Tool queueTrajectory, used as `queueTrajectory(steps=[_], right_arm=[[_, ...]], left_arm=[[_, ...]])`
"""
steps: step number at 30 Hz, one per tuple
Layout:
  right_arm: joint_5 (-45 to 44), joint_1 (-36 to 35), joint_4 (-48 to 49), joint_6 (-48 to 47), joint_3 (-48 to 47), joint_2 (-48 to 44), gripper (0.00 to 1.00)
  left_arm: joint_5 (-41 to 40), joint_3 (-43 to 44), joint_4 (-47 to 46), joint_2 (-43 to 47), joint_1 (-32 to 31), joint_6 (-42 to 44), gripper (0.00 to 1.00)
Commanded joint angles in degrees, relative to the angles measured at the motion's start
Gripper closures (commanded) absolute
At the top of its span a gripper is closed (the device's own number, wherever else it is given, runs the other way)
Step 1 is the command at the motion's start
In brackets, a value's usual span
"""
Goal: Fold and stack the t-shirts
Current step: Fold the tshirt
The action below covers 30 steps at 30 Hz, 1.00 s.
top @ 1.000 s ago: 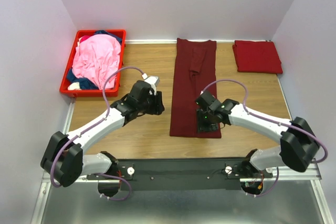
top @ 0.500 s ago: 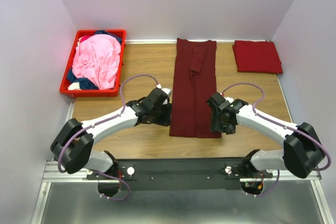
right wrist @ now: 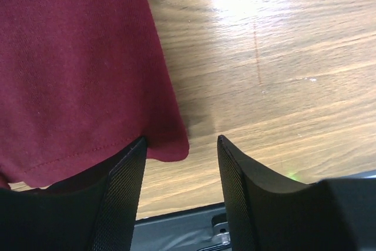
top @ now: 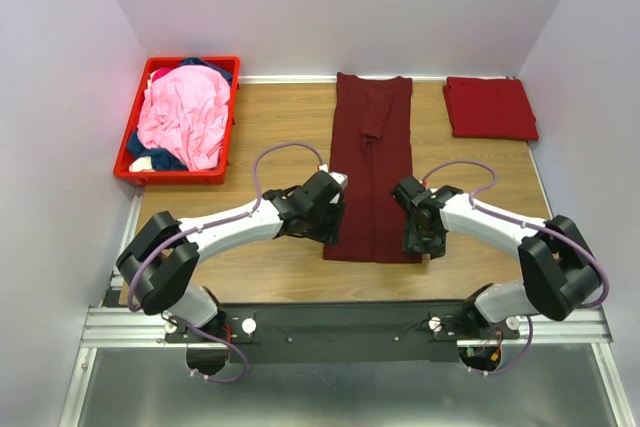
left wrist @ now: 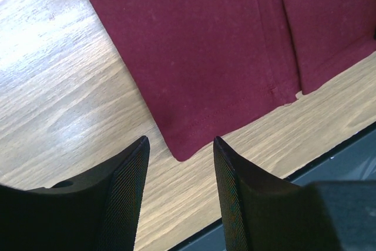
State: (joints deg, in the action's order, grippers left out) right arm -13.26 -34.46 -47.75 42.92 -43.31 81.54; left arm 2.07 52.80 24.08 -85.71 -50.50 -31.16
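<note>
- Maroon t-shirt (top: 372, 167): narrow strip flat on the counter (top: 270, 127), long axis near-to-far.
- Left pincer (left wrist: 179, 145): spread, empty, straddling its near-left corner.
- Right pincer (right wrist: 181, 142): spread, empty, over its near-right corner.

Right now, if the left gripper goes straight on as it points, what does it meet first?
The left gripper would likely meet the near corner of the maroon t-shirt, flat on the table; depth is unclear.

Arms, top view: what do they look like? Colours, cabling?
Left arm and right arm: white links, bulky black joints, a lilac cable looping above each forearm. Left gripper and right gripper are black; fingers have a fine mesh texture.
</note>
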Motion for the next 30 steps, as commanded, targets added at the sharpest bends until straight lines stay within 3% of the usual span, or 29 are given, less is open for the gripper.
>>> queueTrajectory(steps=[1,4,9,16,18,30], right_arm=[[2.16,0.44,4.14,0.59,2.26,3.96,0.42],[5.77,0.44,7.39,0.5,5.16,5.73,0.45],[11.32,0.44,10.22,0.77,8.94,4.95,0.59],[12.9,0.44,10.74,0.15,9.29,3.1,0.92],[12.9,0.44,11.01,-0.2,9.38,2.84,0.96],[14.75,0.44,12.33,-1.78,9.38,3.45,0.98]], left_arm=[[-1.54,1.17,1.24,-0.86,-0.56,0.04,0.44],[-1.63,1.43,1.76,-1.21,-0.74,0.22,0.44],[-3.37,0.91,2.82,-1.39,-0.83,0.57,0.44],[-5.76,0.91,5.19,-2.88,-0.83,0.13,0.47],[-5.67,0.82,5.02,-3.23,-0.74,-0.13,0.47],[-6.01,1.26,6.86,-6.83,-1.88,-0.92,0.51]])
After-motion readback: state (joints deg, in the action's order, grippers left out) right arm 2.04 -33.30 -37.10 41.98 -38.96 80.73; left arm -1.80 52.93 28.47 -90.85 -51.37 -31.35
